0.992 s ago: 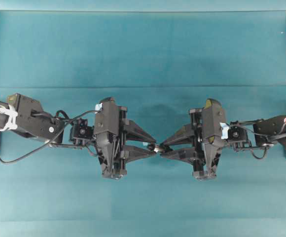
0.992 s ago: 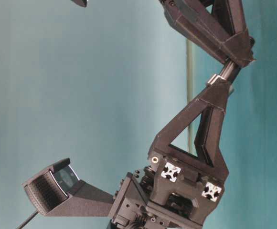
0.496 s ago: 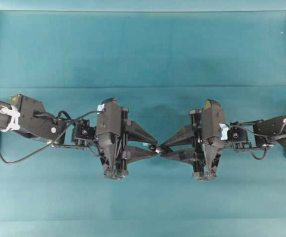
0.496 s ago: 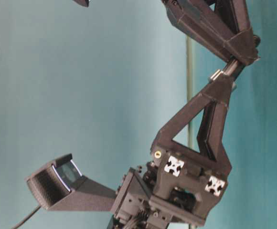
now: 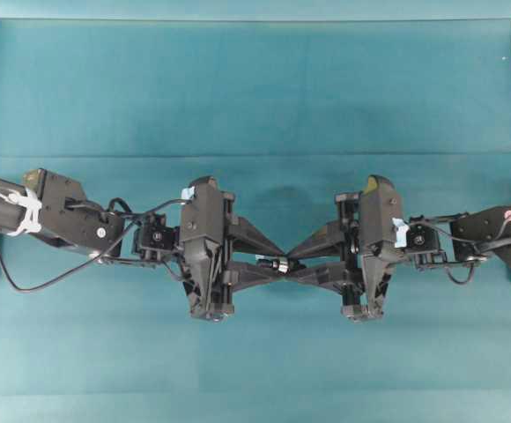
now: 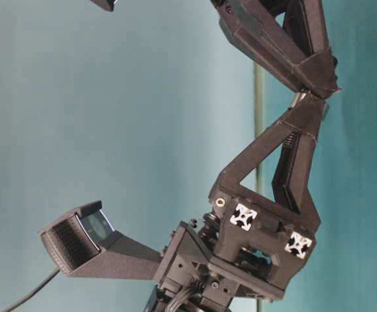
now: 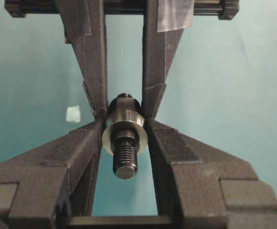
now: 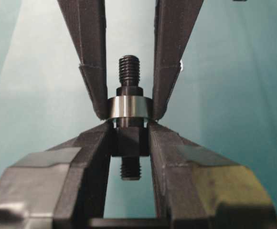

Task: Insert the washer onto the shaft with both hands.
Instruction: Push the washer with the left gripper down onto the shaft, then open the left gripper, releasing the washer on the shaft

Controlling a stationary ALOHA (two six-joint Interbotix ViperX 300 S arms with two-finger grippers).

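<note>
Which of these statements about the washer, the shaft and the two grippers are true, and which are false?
1. The washer encircles the shaft. True.
2. The right gripper holds the washer. False: the left gripper pinches the washer, while the right one clamps the shaft's dark body.
3. A threaded end of the shaft sticks out past the washer. True.
4. The two grippers are far apart. False: their fingertips meet at the middle of the overhead view.
</note>
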